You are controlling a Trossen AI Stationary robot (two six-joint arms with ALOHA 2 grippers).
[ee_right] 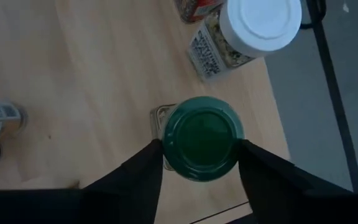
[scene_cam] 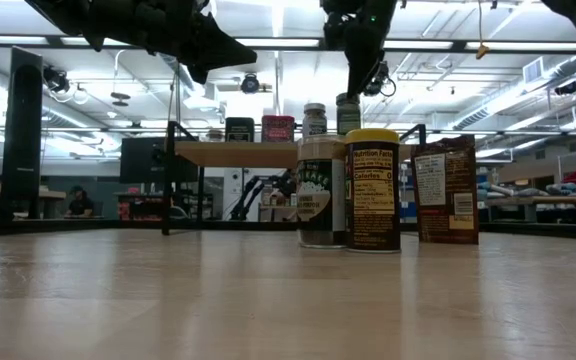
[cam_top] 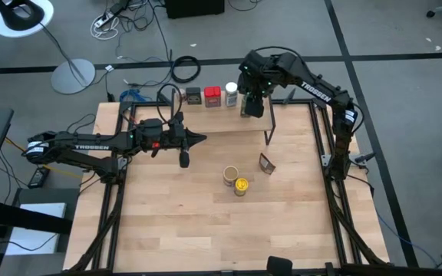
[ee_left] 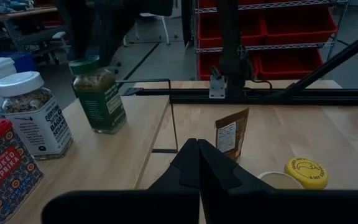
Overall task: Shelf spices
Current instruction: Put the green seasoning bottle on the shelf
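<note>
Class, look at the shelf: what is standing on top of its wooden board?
On the shelf: dark tin, red tin, white-lidded jar, and green jar just below the right end effector. The arm hides its lid from above.

a grey floor [cam_top: 405,46] with dark seam lines surrounds the surface [cam_top: 206,222]. a white floor lamp [cam_top: 21,15] stands at one corner, with cables [cam_top: 129,19] strewn near it. beyond the surface, red bin racks [ee_left: 278,31] line the room, and long ceiling lights [scene_cam: 268,42] run overhead above distant benches [scene_cam: 558,200].
</note>
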